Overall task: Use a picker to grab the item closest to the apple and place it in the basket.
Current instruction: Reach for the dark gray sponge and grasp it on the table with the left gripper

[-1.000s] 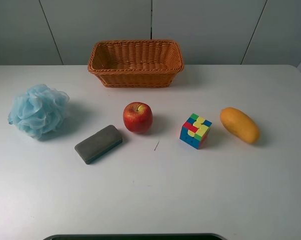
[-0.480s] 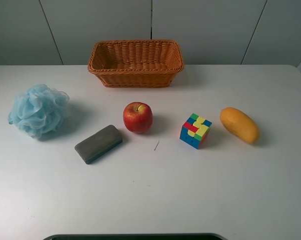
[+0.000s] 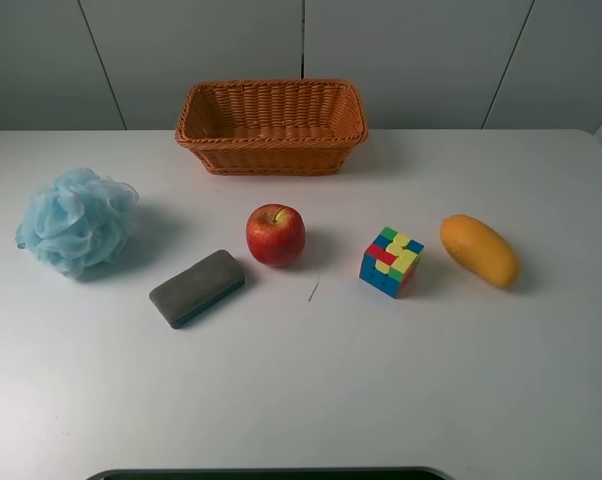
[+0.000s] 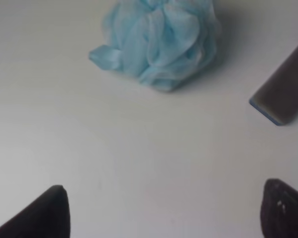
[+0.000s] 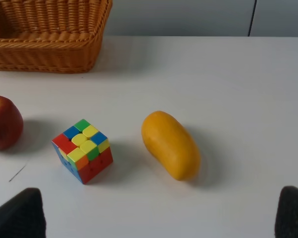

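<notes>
Basket [image 3: 271, 158] and five items on a white table [image 3: 301, 400]; both grippers spread open.

Apple [image 3: 275, 235] sits mid-table, in front of the basket and well apart from it. Grey block [image 3: 197, 288] lies flat just beside the apple, on its left and a bit nearer the camera, angled, not touching it; it looks like the item closest to the apple. Colour cube [image 3: 391, 262] is to the apple's right with a wider gap, and the mango [image 3: 479, 250] is right of the cube. Blue bath puff [image 3: 77, 220] is at far left. The grippers show only in the wrist views. Left gripper [image 4: 166, 213]: dark fingertips wide apart over bare table, with the puff and one end of the grey block ahead of them. Right gripper [image 5: 156, 218]: fingertips wide apart over bare table, with the cube, the mango and the apple's edge ahead.
</notes>
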Motion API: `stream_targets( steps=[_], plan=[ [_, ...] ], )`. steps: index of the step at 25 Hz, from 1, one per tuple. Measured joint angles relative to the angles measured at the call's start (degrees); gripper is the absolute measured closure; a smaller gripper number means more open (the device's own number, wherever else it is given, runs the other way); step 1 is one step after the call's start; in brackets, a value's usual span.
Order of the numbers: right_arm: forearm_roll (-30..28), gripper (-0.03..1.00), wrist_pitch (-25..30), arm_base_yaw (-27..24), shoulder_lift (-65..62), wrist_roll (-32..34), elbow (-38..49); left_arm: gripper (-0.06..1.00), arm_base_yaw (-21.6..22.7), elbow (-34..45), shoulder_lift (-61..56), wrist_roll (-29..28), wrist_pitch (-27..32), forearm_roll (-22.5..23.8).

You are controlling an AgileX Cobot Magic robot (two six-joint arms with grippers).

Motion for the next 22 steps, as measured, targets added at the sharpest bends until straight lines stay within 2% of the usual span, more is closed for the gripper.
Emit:
stream_targets(
  steps=[5,13,17,22],
  plan=[
    [0.0,0.27,0.0,0.0,0.0,0.0,0.0,0.21,-9.1,-3.5,14.2,0.4,-2.7,-0.8],
    [0.0,0.27,0.0,0.0,0.0,0.0,0.0,0.21,-22.5,-9.4,36.0,1.6,-10.1,-1.3],
    [0.0,0.27,0.0,0.0,0.0,0.0,0.0,0.21,-27.1,-12.3,45.3,3.9,-13.0,-1.3],
    [0.0,0.27,0.0,0.0,0.0,0.0,0.0,0.21,-30.5,-14.9,54.8,6.6,-14.9,-1.3]
  ],
)
